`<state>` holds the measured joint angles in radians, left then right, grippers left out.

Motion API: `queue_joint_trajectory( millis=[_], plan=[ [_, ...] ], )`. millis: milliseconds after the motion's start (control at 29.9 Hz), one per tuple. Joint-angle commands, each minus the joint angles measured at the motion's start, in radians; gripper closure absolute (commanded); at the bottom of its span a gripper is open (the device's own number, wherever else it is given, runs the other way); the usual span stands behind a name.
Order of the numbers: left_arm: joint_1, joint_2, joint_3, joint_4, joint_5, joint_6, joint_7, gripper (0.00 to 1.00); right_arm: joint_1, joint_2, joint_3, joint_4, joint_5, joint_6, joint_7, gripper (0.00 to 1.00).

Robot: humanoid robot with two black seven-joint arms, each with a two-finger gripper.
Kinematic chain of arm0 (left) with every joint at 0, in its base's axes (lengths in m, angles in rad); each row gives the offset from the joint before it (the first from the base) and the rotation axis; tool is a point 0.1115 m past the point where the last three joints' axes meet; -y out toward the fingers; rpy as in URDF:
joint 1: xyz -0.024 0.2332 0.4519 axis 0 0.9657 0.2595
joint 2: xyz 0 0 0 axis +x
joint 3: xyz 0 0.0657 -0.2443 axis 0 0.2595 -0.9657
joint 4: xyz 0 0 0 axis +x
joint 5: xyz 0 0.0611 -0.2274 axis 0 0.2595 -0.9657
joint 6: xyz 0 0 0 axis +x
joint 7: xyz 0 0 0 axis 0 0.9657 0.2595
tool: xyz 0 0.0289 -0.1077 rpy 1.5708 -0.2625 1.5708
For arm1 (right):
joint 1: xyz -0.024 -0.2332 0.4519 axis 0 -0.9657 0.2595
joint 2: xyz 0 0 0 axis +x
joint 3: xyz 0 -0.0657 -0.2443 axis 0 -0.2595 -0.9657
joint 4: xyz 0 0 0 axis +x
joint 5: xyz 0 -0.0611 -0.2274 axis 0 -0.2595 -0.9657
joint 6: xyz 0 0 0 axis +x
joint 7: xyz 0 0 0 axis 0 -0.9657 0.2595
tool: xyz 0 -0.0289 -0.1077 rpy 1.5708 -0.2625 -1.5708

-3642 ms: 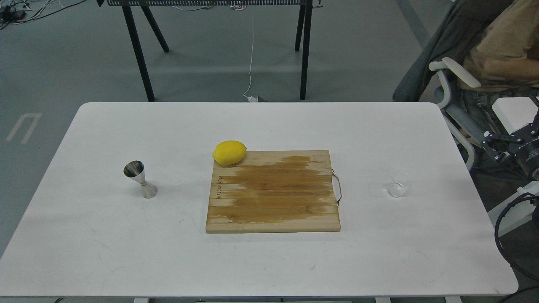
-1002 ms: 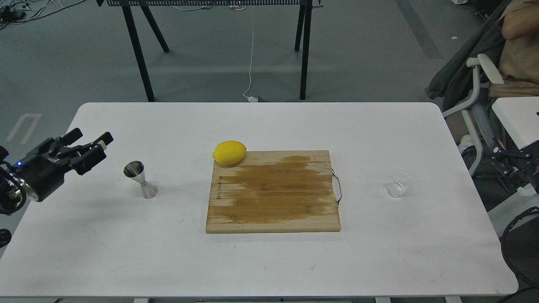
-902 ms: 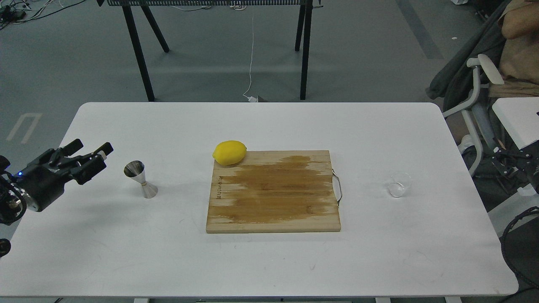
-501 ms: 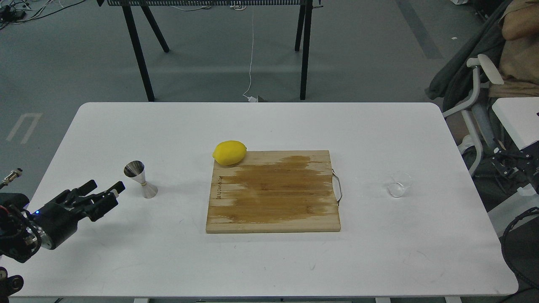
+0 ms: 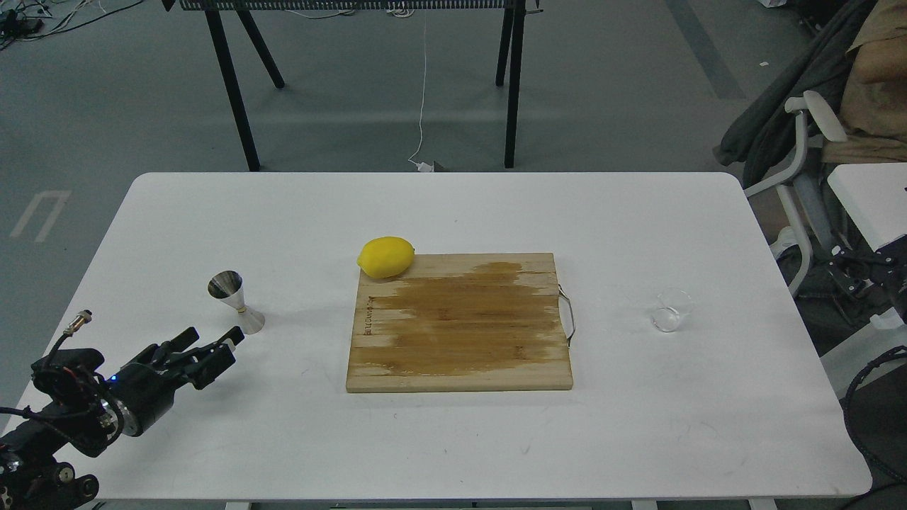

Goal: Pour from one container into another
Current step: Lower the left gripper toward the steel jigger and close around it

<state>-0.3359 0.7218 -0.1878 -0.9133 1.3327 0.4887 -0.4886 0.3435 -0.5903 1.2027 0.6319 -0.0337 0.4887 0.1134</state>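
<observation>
Since a second ago your left arm has dropped lower and swung nearer, reaching in from the table's point(image 5: 453, 205) near-left corner. Its left pincer point(image 5: 212, 342) now points up and right, fingers parted and empty, just below the steel jigger point(image 5: 236, 302), which stands upright. Further right, a lemon point(image 5: 386, 256) touches the cutting board's point(image 5: 460, 326) far-left corner. The glass cup point(image 5: 671, 310) sits well right, alone. Your right pincer is partly in view at the far right edge.

On one white table point(image 5: 212, 212) there is one steel jigger point(image 5: 236, 302); one lemon point(image 5: 386, 256); one wooden cutting board point(image 5: 460, 326); one clear glass cup point(image 5: 670, 311); two grippers show.
</observation>
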Motion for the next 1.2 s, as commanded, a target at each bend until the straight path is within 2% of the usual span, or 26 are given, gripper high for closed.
queue_joint_trajectory(
  millis=[0,334,835,1169],
  plan=[
    [-0.011,-0.031,-0.001,0.045,-0.001,0.0,0.0,0.02,0.0,0.0,0.0,0.002,0.0,0.0,0.0,0.01],
    [-0.049,-0.091,-0.012,0.134,-0.006,0.0,0.0,0.03,0.0,0.0,0.001,0.002,0.002,0.0,0.0,0.01],
    [-0.091,-0.174,-0.009,0.191,-0.01,0.0,0.0,0.03,0.003,0.0,0.003,0.002,0.002,0.0,0.0,0.01],
    [-0.138,-0.259,-0.004,0.298,-0.01,0.0,0.0,0.13,0.003,-0.002,0.005,0.002,0.002,0.0,0.0,0.01]
  ],
)
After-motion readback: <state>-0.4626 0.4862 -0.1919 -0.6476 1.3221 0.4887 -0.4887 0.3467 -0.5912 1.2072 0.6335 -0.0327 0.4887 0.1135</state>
